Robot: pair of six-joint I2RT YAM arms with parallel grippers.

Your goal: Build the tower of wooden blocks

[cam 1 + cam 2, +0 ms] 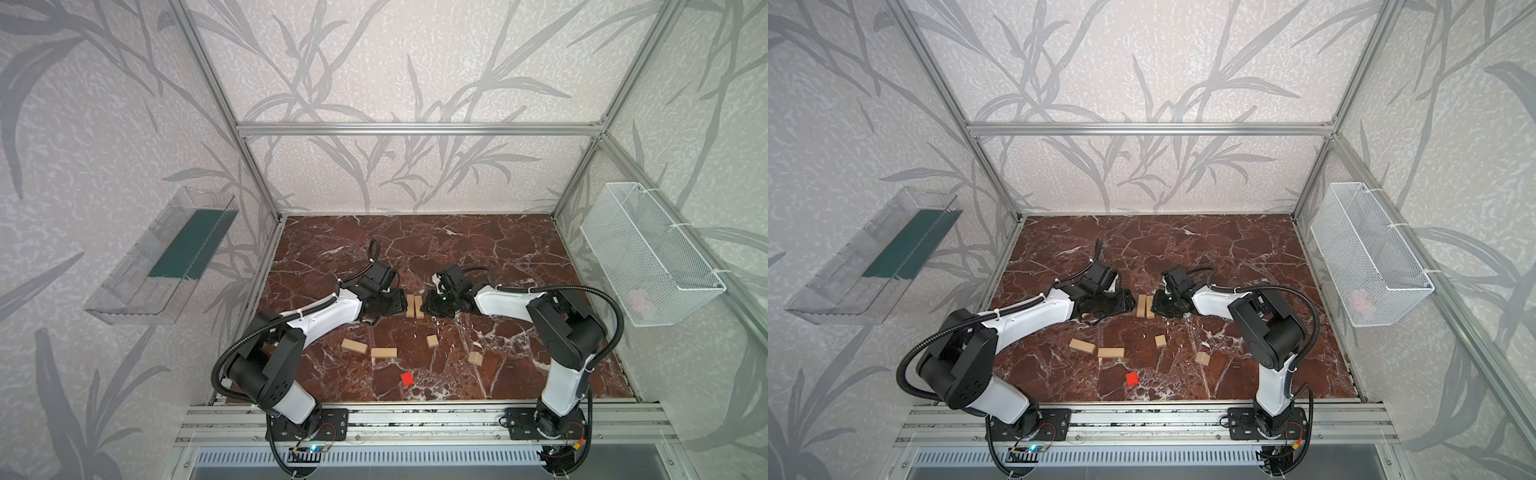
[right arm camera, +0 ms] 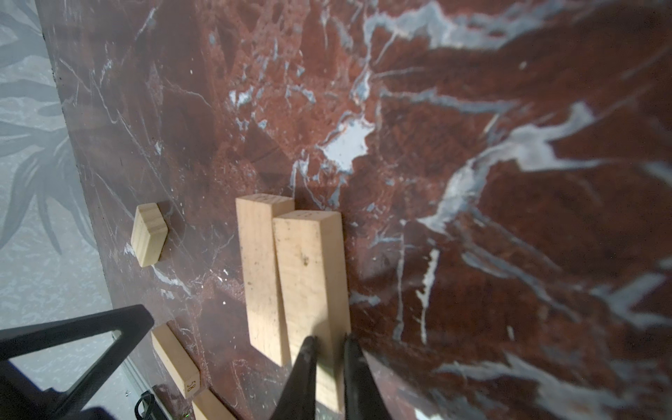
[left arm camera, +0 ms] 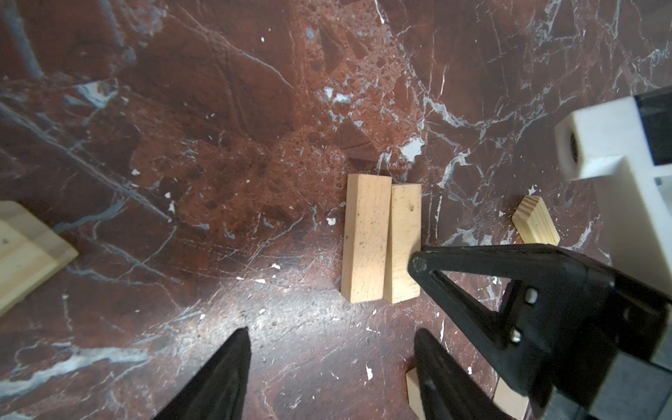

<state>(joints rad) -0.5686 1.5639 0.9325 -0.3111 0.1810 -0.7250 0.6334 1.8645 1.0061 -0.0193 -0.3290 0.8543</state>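
Tower base, both top views: bar pair (image 1: pixel 414 306) (image 1: pixel 1145 306), two pale bars lying flat and touching at frame centre on the marble table (image 1: pixel 498 249). I judge it the first layer, with nothing on it yet. Its long axis runs from the front rail toward the back wall, crosswise to both forearms. The left gripper (image 1: pixel 401 306) is just beside the pair on its left. The right gripper (image 1: pixel 424 308) is against it on its right, so it is the nearer. Both arms reach in low from the lower edge, elbows bent outward, wrists facing each other.

Loose stock, lower centre: first loose bar (image 1: pixel 1082 345), second loose bar (image 1: pixel 1111 352), near cube (image 1: pixel 1160 341), far cube (image 1: pixel 1202 358) and red cube (image 1: pixel 1132 378), all well apart from the pair.

Left wrist view: the left gripper (image 3: pixel 331 331) has its fingers spread with bare marble between them, holding nothing. The pair lies ahead, lengthwise to the camera. The right gripper's fingertip (image 3: pixel 418 262) touches the bar on its own side.

Right wrist view: the right gripper (image 2: pixel 329 340) has its jaws drawn together, tips over the near end of the skewed bar (image 2: pixel 309 276). The gap is far narrower than the wood, so they probably press or nudge it rather than hold it; the contact itself is hidden. That bar sits slightly askew against its neighbour (image 2: pixel 260 269). I judge squaring it up to be the step in hand.
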